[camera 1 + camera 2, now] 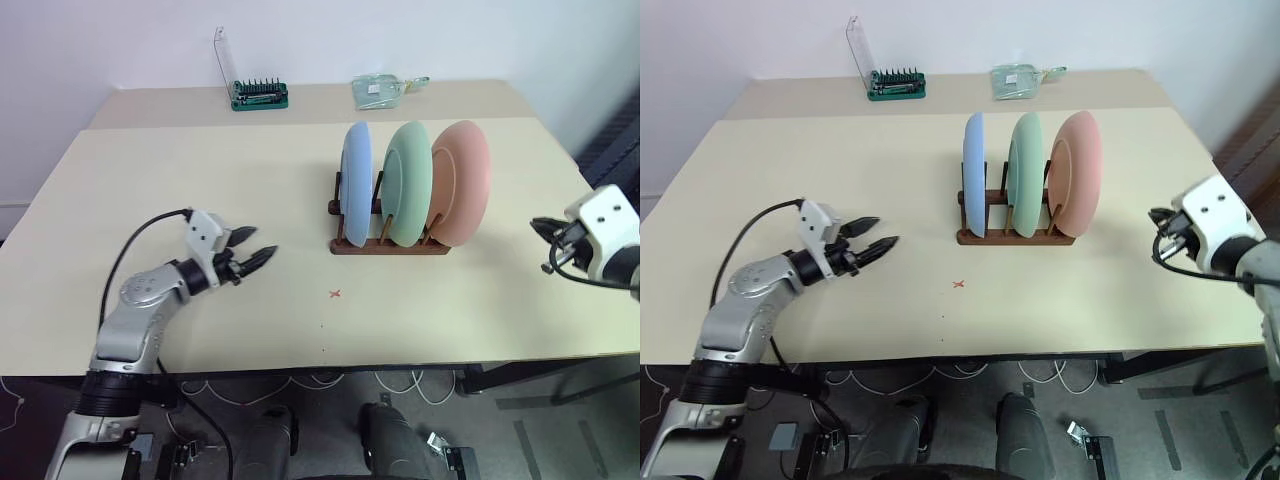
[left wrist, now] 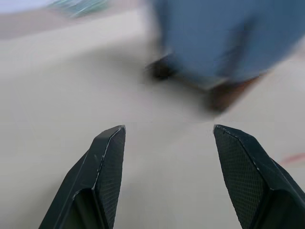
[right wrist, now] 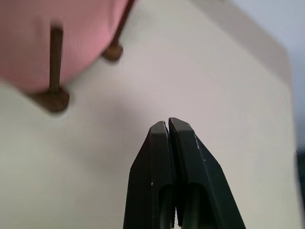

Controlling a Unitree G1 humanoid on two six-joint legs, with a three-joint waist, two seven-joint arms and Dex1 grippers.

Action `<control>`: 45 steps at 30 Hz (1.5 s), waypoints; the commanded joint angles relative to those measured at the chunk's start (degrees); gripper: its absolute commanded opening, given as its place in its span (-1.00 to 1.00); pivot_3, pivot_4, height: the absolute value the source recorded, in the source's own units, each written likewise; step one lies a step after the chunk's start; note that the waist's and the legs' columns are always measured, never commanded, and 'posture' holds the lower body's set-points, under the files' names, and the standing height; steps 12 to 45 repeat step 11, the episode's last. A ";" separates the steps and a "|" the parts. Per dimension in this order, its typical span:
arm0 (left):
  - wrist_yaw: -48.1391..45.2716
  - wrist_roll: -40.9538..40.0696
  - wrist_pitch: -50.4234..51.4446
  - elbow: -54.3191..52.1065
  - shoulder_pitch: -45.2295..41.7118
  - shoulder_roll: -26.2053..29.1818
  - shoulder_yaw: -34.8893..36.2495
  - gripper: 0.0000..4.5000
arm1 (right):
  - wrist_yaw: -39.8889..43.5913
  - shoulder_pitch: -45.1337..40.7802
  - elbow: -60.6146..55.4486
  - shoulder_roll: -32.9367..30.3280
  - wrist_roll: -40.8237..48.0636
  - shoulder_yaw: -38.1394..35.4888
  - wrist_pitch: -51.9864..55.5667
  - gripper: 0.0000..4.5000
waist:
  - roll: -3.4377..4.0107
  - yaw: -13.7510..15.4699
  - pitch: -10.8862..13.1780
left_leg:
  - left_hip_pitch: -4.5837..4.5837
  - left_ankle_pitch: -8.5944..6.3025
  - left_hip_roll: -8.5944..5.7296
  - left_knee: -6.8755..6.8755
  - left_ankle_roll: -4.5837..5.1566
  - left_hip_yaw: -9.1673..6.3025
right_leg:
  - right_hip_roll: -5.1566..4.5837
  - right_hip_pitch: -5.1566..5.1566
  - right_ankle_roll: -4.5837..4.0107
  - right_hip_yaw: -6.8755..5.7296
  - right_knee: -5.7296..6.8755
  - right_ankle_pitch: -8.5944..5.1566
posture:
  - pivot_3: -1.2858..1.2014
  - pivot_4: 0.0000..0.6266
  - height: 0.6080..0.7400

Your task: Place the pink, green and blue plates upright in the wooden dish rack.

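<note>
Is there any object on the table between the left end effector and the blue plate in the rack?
Nothing visible stands between them. The left end effector, open and empty, is apart from the blue plate, which stands upright in the wooden dish rack. Bare table lies between them, marked by a small red cross.

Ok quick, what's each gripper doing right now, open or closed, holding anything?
Left gripper: open, holding nothing, above the table.
Right gripper: closed, holding nothing, near the pink plate.
</note>
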 commanded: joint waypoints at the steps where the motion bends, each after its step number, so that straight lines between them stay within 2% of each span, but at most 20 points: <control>1: 0.16 1.31 -3.37 1.28 -0.59 1.15 2.44 0.34 | 1.27 -0.52 1.54 -0.09 0.88 -3.40 -4.29 -0.98 | 0.05 0.12 0.01 | 0.00 0.00 -0.01 0.02 0.00 0.00 | -0.01 0.00 0.00 0.00 0.00 0.00 | 0.03 -0.52 1.00; 4: -1.46 0.89 -4.18 1.48 1.46 2.94 4.21 0.34 | 1.38 0.42 2.31 2.19 2.09 -3.86 -6.06 -0.98 | 0.02 0.24 0.00 | -0.01 0.00 -0.02 0.03 0.00 -0.01 | -0.02 0.02 0.01 0.00 -0.01 0.00 | 0.03 -0.52 1.00; 11: -0.08 0.63 -3.04 -0.99 3.71 1.92 4.85 0.34 | 2.17 -0.07 5.77 6.17 3.73 -3.12 -9.34 -0.98 | 0.02 0.27 -0.01 | -0.01 0.00 -0.02 0.05 0.00 -0.04 | -0.02 0.04 0.01 0.00 0.00 0.00 | 0.03 -0.52 1.00; 45: -0.08 0.63 -3.04 -0.99 3.71 1.92 4.85 0.34 | 2.17 -0.07 5.77 6.17 3.73 -3.12 -9.34 -0.98 | 0.02 0.27 -0.01 | -0.01 0.00 -0.02 0.05 0.00 -0.04 | -0.02 0.04 0.01 0.00 0.00 0.00 | 0.03 -0.52 1.00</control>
